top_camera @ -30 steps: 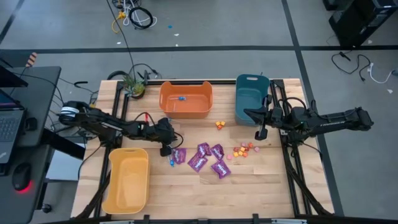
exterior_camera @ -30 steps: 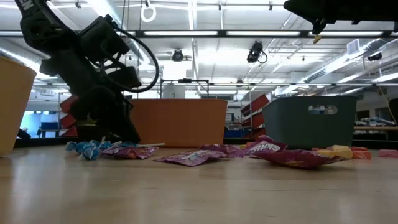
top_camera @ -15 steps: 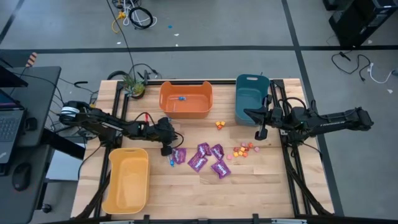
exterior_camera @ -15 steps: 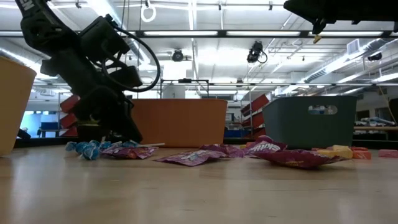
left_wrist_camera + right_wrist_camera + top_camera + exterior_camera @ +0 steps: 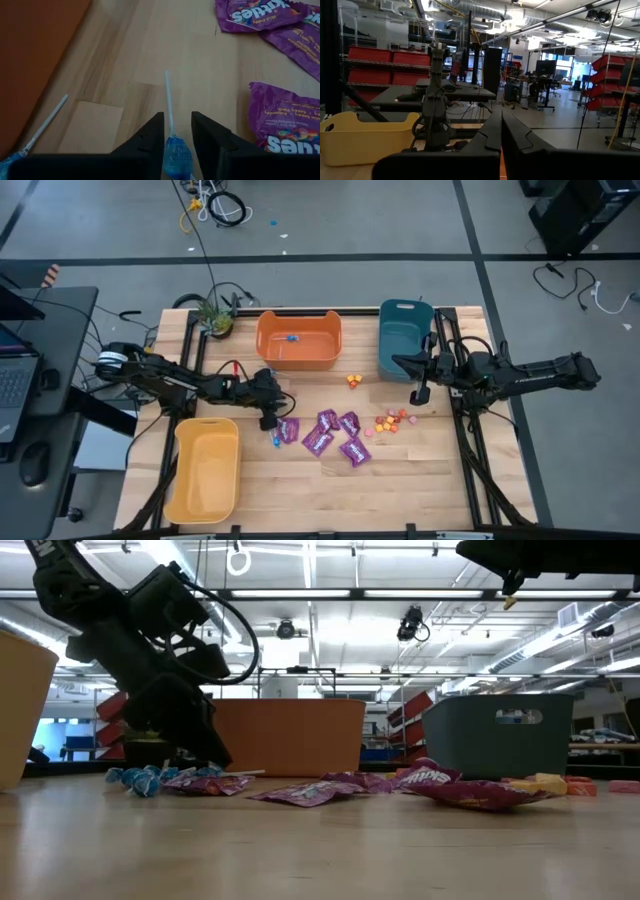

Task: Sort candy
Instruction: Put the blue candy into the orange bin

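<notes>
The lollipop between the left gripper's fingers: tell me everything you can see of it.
The lollipop has a small head in a crinkly blue printed wrapper and a thin white stick running straight away from the wrist camera. It lies flat on the wooden table. The head sits between the left gripper's dark fingers; the jaws stand slightly apart, and contact with the wrapper cannot be told. A purple candy packet lies nearby, apart from it.
</notes>
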